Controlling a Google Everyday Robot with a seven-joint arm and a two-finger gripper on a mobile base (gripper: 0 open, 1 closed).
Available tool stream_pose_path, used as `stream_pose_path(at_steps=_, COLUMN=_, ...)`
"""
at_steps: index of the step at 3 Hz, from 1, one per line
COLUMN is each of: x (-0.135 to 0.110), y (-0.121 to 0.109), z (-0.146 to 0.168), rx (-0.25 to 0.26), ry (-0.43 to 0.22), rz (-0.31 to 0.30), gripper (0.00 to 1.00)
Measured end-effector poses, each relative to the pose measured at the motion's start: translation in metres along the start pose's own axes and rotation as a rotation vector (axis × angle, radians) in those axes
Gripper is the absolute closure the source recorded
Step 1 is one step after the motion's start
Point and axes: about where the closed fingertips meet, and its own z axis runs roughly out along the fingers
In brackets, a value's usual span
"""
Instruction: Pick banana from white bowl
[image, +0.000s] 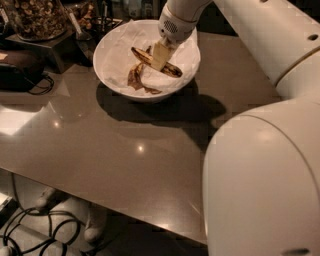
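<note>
We are working the lift step. Our gripper (161, 55) is hanging down into the white bowl (117, 87) at the upper centre of the frame, sitting right over the middle of the banana (171, 69), which is held up off the paper lining. The gripper is closed on it. The next move, we are judging, calls for a straight lift clear of the rim.

Dim warm light, probably overhead; glare specks on the table (90, 165); tool (160, 58) above the brightly lit white bowl (101, 59)
</note>
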Motion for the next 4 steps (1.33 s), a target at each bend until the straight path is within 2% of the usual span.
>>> stream_pose_path(at_steps=1, x=0.005, y=0.043, z=-0.024, rx=0.017, ry=0.02, rz=-0.052, gripper=1.0)
stream_pose_path(at_steps=3, x=0.007, y=0.062, z=-0.031, rx=0.0, ry=0.019, rz=-0.084, gripper=1.0)
stream_pose_path(at_steps=4, x=0.006, y=0.09, z=-0.051, rx=-0.009, ry=0.003, rz=-0.13, gripper=1.0)
